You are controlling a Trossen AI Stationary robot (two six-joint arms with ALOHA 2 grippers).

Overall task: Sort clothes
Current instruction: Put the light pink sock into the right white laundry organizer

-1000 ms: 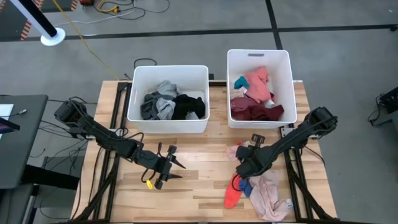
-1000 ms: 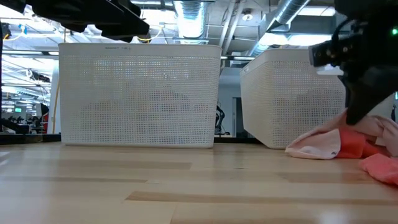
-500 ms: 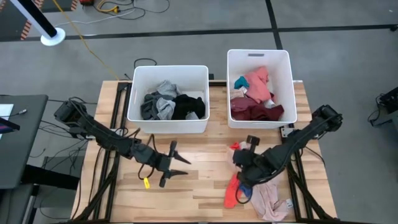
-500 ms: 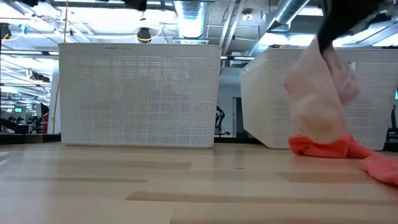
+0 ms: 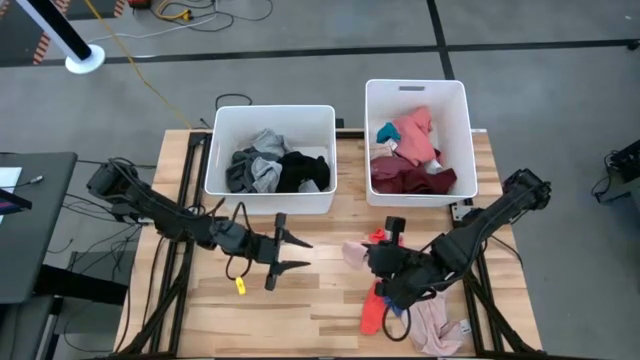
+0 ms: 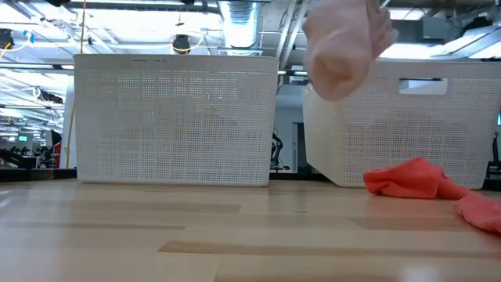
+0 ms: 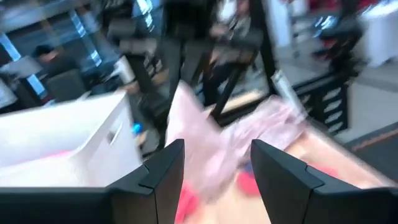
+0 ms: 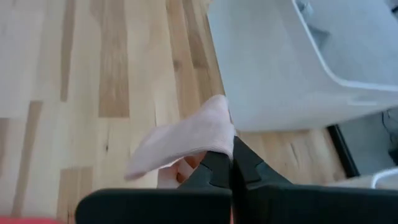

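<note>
My right gripper is shut on a pale pink garment, held up over the table in front of the right bin; the garment also shows high in the low view. My left gripper is open and empty, left of the garment, its fingers pointing at it; the left wrist view shows the garment ahead between the fingers. An orange-red garment, a blue piece and another pale pink garment lie on the table near the right front. My right gripper pinches the pale pink garment between its two shut fingers at one end. One layer or several, I cannot tell. The fingers come from the table's right side. The garment hangs slack from the fingers, lifted clear of the table.
Two white bins stand at the far side: the left bin holds grey and black clothes, the right bin holds pink, maroon and teal ones. A small yellow tag is attached to my left arm's cable. Bare wood lies between the grippers and the near edge.
My right gripper has gone up and toward the table's left with the pale pink garment, which has come off the pile and now hangs clear of the table. My left gripper has moved toward the table's right and far side, toward the garment.
</note>
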